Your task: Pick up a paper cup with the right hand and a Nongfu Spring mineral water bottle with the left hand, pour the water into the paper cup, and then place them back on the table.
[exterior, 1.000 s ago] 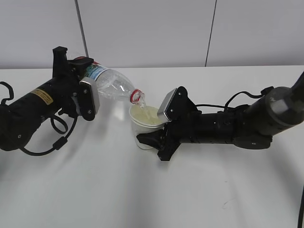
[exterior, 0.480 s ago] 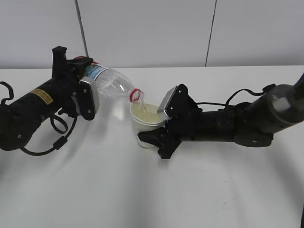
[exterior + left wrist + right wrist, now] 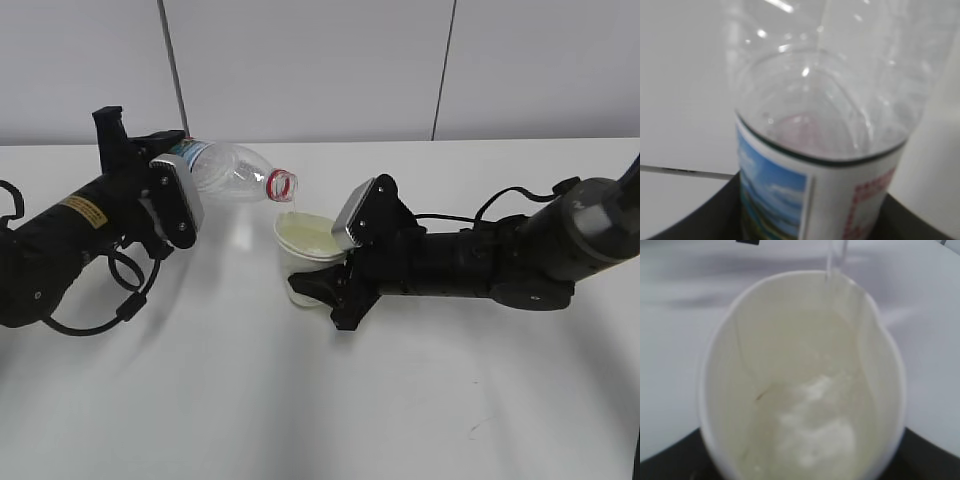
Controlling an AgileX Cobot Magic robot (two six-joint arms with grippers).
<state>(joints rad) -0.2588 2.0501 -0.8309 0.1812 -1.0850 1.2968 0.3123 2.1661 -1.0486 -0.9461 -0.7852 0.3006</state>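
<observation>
The left hand (image 3: 175,190) is shut on the Nongfu Spring mineral water bottle (image 3: 232,172), held nearly level with its red-ringed mouth pointing right, just above the far rim of the paper cup (image 3: 305,240). A thin trickle of water falls from the mouth into the cup. The right hand (image 3: 318,290) is shut on the paper cup and holds it upright just above the table (image 3: 300,400). In the left wrist view the bottle (image 3: 825,150) fills the frame, its label low between the dark jaws. In the right wrist view the cup (image 3: 800,390) holds water, and a stream enters at its far rim.
A grey panelled wall (image 3: 320,70) rises behind the table's far edge. A small dark scuff mark (image 3: 478,428) lies on the table at the front right. Black cables loop beside both arms.
The left hand has tipped the bottle back from a downward slant to nearly level and moved slightly left. The pour has thinned to a trickle. The right hand and cup stay in place.
</observation>
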